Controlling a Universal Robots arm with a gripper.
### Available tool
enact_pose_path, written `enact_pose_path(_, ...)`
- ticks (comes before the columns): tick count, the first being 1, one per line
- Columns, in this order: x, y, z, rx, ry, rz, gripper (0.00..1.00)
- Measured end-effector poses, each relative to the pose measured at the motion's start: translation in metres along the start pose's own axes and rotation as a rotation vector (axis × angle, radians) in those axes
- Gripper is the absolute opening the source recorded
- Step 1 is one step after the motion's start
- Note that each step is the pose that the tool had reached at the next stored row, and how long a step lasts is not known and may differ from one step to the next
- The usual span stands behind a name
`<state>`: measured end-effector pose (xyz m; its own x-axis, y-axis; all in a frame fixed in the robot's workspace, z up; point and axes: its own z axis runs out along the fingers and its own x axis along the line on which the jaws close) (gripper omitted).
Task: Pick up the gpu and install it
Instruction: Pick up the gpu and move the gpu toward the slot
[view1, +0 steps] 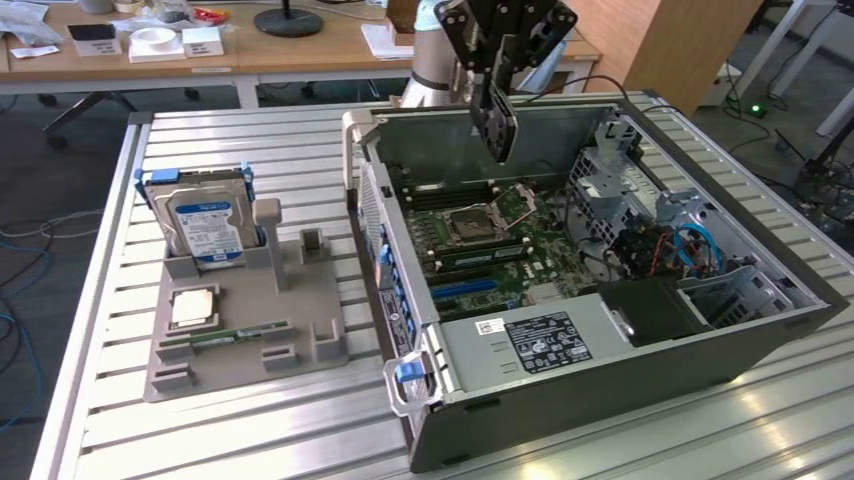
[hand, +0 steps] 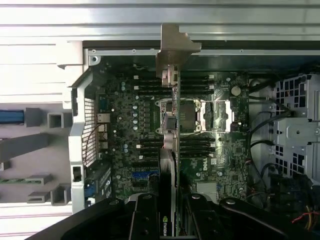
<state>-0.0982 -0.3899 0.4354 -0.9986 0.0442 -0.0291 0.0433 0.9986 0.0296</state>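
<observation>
The gpu (view1: 497, 130), a thin dark card, hangs on edge in the air above the open computer case (view1: 747, 330). My gripper (view1: 497, 70) is shut on its upper end. In the wrist view the gpu (hand: 171, 125) shows edge-on, running over the motherboard (hand: 130, 125) and the CPU socket (hand: 192, 117). Its silver bracket (hand: 175, 45) lies at the far end, near the case wall. My gripper (hand: 170, 207) clamps the near end between its black fingers (hand: 145, 215). The card is well clear of the motherboard (view1: 494, 240) below.
A grey holder (view1: 200, 370) on the slatted metal table (view1: 267, 440), at the exterior view's left, carries a hard drive (view1: 207, 225), a CPU chip (view1: 194, 305) and a green memory stick (view1: 240, 335). Cables and drive bays (view1: 667, 250) fill the case's right side.
</observation>
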Motion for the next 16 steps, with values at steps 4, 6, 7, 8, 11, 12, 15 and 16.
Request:
enact_pose_path(4,-0.012,0.0038,0.0004,0.0001,0.0000,0.000,0.26)
enact_pose_path(6,-0.018,0.0059,0.0007,-0.0001,-0.0001,0.000,0.26)
enact_pose_path(7,-0.021,0.0069,0.0008,0.0000,0.0000,0.000,0.26)
enact_pose_path(8,-0.024,0.0079,0.0009,0.0000,0.0000,0.000,0.26)
enact_pose_path(11,-0.033,0.0110,0.0013,0.0000,0.0000,0.000,0.26)
enact_pose_path(12,-0.035,0.0119,0.0014,0.0000,0.0000,0.000,0.26)
enact_pose_path(15,-0.044,0.0145,0.0017,0.0000,0.0000,0.000,0.26)
enact_pose_path(16,-0.046,0.0153,0.0018,0.0000,0.0000,0.000,0.26)
